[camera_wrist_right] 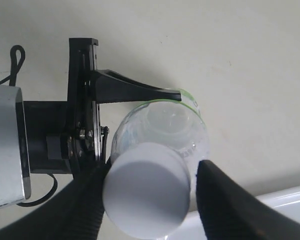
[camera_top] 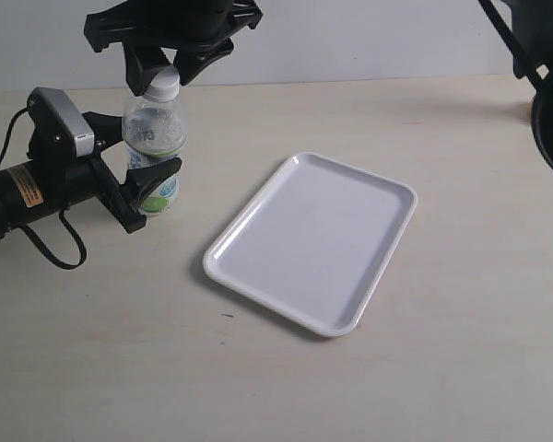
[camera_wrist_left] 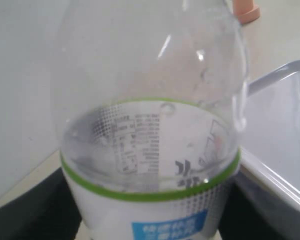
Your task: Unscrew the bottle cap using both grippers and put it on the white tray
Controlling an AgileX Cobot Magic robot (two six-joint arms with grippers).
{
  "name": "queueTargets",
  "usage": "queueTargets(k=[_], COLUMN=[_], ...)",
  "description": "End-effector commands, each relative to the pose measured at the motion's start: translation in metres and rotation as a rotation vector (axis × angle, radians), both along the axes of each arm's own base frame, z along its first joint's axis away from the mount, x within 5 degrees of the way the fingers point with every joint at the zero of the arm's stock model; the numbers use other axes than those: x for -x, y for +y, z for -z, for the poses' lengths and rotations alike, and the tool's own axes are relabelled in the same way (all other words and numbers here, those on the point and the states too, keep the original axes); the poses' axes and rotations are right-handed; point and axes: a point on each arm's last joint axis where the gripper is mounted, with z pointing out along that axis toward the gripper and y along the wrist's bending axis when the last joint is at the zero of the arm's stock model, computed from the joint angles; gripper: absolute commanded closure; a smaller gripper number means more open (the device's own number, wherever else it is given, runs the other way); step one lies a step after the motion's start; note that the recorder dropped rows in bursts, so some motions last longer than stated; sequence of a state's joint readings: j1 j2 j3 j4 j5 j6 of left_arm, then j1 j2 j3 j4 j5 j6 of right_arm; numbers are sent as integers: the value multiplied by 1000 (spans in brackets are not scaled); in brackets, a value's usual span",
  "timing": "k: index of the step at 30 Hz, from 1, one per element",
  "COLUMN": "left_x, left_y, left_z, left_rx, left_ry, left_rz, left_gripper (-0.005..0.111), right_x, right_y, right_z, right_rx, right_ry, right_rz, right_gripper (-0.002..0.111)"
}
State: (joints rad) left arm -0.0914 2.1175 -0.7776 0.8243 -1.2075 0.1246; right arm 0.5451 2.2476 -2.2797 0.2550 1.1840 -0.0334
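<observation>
The clear bottle (camera_top: 152, 138) is held upright above the table at the left, with its label low on the body (camera_wrist_left: 150, 150). My left gripper (camera_top: 147, 149) is shut on the bottle's body from the side; its black fingers (camera_wrist_left: 30, 210) press both flanks. The white bottle cap (camera_top: 163, 85) sits on the neck. My right gripper (camera_top: 163, 75) hangs over it from above, open, fingers straddling the bottle cap (camera_wrist_right: 146, 190). One finger (camera_wrist_right: 65, 210) touches the cap; the other shows a narrow gap. The white tray (camera_top: 212, 253) lies to the right of the bottle, with nothing on it.
Dark equipment (camera_top: 548, 83) sits at the table's far right corner. The left arm's grey camera block (camera_top: 60, 120) and black cable (camera_top: 46, 244) lie left of the bottle. An orange object (camera_wrist_left: 246, 11) shows far off in the left wrist view. The tray's rim (camera_wrist_right: 270, 205) lies beside the bottle.
</observation>
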Motion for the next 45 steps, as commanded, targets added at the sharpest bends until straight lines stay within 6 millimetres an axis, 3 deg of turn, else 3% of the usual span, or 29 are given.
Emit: queueTargets(k=[1,7,8,13,24,45], left_x=[0,0,0,0,0,0], left_y=[-1,-1,-1,-1,-1,-1], left_z=[-2,-2,-2,-2,-2,-2], left_rx=[-4,-4,-4,-4,14,14], left_ry=[-2,-2,-2,-2,19,19], left_rz=[4,4,4,4,0,0], left_gripper=[56,56,56,56,56,56], right_x=[1,2,3,3,3,3], right_y=[-1,-1,-1,-1,-1,-1], right_z=[-9,-9,-9,-9,-9,-9], right_rx=[-8,-1,1,3,92,183], right_ry=[-31,-21,-16,-16,-148,-303], right_rz=[-6,-9,-10,-12,-264,-557], right_gripper=[59,80,89,108,108,108])
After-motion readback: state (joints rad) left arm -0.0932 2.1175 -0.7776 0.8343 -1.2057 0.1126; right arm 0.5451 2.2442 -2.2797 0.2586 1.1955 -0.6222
